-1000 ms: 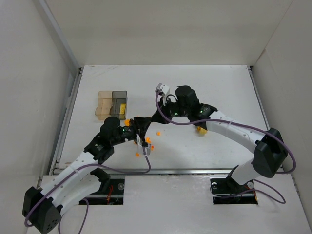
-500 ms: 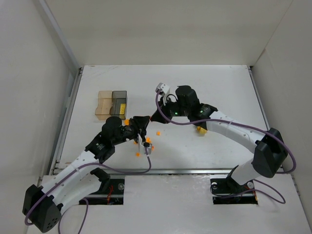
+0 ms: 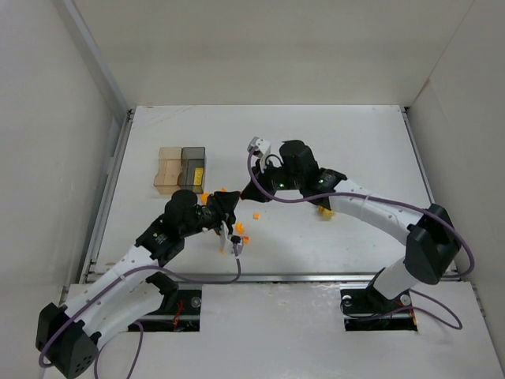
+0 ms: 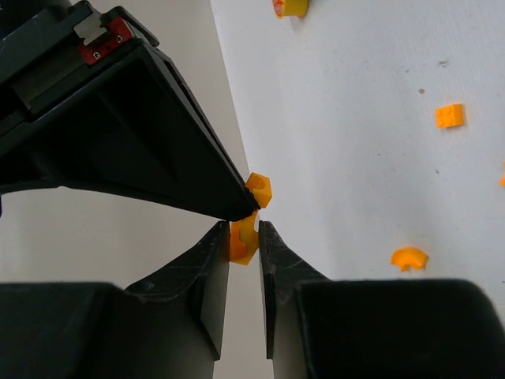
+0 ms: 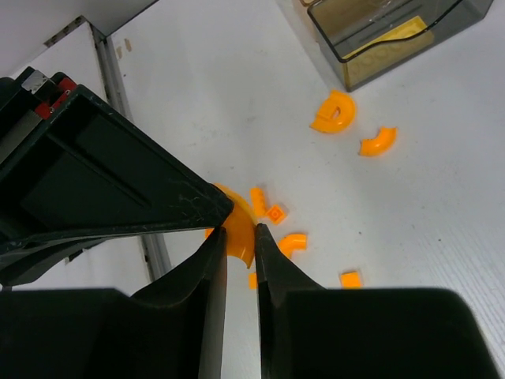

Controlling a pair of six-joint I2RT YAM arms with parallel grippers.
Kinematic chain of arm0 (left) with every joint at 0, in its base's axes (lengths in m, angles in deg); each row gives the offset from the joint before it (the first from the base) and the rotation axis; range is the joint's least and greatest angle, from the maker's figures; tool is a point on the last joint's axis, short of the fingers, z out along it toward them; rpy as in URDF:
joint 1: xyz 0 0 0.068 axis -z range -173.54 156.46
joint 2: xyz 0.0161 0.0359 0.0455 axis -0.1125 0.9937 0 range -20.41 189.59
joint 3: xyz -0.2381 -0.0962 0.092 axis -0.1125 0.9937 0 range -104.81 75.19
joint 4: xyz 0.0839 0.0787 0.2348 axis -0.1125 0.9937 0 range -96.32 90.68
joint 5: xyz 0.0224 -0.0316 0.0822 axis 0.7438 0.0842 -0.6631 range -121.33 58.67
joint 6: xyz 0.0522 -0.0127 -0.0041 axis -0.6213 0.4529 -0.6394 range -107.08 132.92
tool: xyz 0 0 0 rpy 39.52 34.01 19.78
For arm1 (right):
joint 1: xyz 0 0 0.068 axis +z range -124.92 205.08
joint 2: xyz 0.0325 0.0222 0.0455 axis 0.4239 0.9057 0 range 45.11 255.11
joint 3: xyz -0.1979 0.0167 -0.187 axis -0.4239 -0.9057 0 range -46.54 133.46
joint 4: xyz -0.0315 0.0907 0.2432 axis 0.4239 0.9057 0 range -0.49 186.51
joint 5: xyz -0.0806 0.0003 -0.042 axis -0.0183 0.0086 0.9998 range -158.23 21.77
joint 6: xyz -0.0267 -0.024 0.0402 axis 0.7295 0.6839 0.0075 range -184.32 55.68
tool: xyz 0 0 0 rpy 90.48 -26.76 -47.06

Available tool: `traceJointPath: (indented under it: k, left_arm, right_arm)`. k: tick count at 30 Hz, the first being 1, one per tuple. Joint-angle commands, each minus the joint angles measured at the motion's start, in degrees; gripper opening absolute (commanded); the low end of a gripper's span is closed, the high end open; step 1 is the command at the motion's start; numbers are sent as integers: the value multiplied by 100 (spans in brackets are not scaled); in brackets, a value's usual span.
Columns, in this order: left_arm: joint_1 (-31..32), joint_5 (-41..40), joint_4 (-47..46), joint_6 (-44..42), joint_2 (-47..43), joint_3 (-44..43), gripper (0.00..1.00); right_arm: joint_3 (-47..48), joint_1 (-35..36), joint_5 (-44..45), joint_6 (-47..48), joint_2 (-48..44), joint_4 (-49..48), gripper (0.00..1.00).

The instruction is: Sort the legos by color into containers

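My left gripper is shut on a small orange lego, well above the table; in the top view it sits amid scattered orange pieces. My right gripper is starting to open on an orange curved lego; in the top view it is right of the containers. The joined containers, tan-clear and smoky dark grey, stand at the left. The dark one holds a pale yellow plate.
Loose orange pieces lie near the dark box and under my right fingers. More show in the left wrist view. A yellow brick lies under the right forearm.
The right wrist has shifted slightly left and toward the containers. The left gripper has shifted slightly. The left is shut on its piece; the right is starting to open.
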Motion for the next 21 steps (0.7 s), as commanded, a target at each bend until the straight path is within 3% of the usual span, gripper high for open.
traceJointPath:
  k: [1,5,15,18,21]
  left_arm:
    - [-44,-79,572,6,-129,-425,0]
    - [-44,-132,766,307,-234,-478,0]
    - [-44,-597,600,377,-296,-311,0]
    - [-44,-685,223,377,-244,-197,0]
    - [-44,-677,-41,457,-296,-74,0]
  right_arm:
    - [276,139,-324,-42,244,-111,20]
    - [514,139,-447,-42,544,-111,28]
    - [716,139,-807,73,790,-111,27]
    - [768,139,-859,73,843,-111,38]
    - [769,87,-860,73,843,-111,57]
